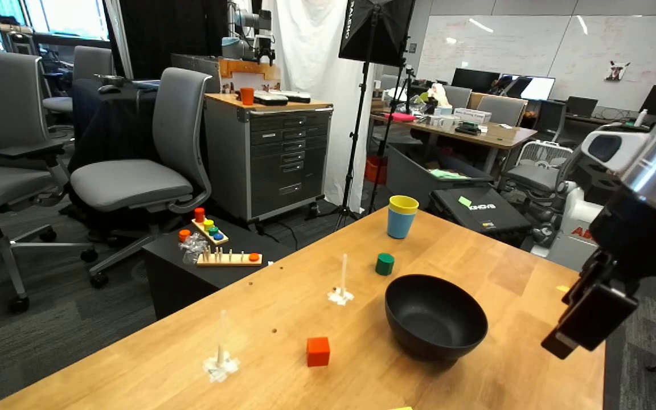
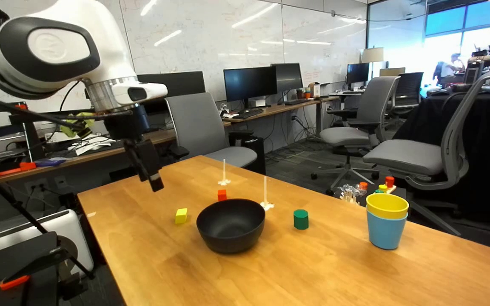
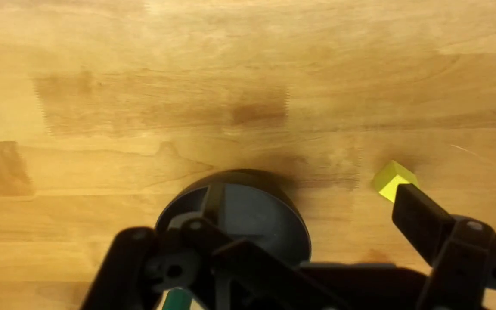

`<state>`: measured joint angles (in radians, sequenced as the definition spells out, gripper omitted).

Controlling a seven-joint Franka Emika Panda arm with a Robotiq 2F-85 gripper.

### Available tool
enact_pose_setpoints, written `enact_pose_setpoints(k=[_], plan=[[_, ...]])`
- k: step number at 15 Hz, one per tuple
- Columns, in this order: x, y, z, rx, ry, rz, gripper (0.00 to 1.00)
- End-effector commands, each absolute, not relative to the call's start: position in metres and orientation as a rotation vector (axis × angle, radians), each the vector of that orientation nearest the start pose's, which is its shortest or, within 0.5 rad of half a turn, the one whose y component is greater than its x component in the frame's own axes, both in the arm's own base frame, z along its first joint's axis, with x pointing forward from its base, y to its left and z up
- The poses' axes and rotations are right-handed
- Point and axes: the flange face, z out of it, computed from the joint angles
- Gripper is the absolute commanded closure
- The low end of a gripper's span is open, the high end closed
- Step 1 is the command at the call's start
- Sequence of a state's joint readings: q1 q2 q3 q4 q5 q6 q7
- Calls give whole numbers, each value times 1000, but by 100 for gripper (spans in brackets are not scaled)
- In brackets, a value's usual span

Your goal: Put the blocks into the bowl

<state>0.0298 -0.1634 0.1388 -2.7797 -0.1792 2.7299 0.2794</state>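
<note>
1. Black, round, smooth-walled bowl (image 2: 230,245) stands upright on the honey-coloured wooden table (image 2: 355,272); judging by what lies outside it, every placement remains to be done.
2. The small solid yellow cube (image 2: 181,216), the small red-orange cube (image 1: 318,352) and the short dark green cylinder (image 2: 300,219) rest on the table at different sides of the bowl, near it but apart; the cylinder stands on its flat end.
3. The black two-fingered gripper (image 3: 310,196) hangs above the table with its fingers (image 3: 422,224) spread apart, clamped on nothing; in the wrist view one finger overlaps a corner of the yellow cube, a matter of sightline rather than contact, I judge.
4. Both cubes look light, stiff and hardly fragile; take each across two opposite flat faces, low on the sides; the yellow cube sits turned in the wrist view, so a twist of the wrist seems wanted, lest the fingers catch its corners.
5. The cylinder likely weighs little too; its curved side could slip or roll, so grip squarely across its full width.
</note>
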Motion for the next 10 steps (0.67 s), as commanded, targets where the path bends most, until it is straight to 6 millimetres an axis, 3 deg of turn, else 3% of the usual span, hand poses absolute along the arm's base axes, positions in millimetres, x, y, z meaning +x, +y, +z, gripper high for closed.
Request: enact_pose_setpoints(k=[1,5,10], plan=[[387,94,245,-3152,94,-254,0],[381,115,218,-3083,323,-271,0],[373,129,203,-3016,554,-283,0]])
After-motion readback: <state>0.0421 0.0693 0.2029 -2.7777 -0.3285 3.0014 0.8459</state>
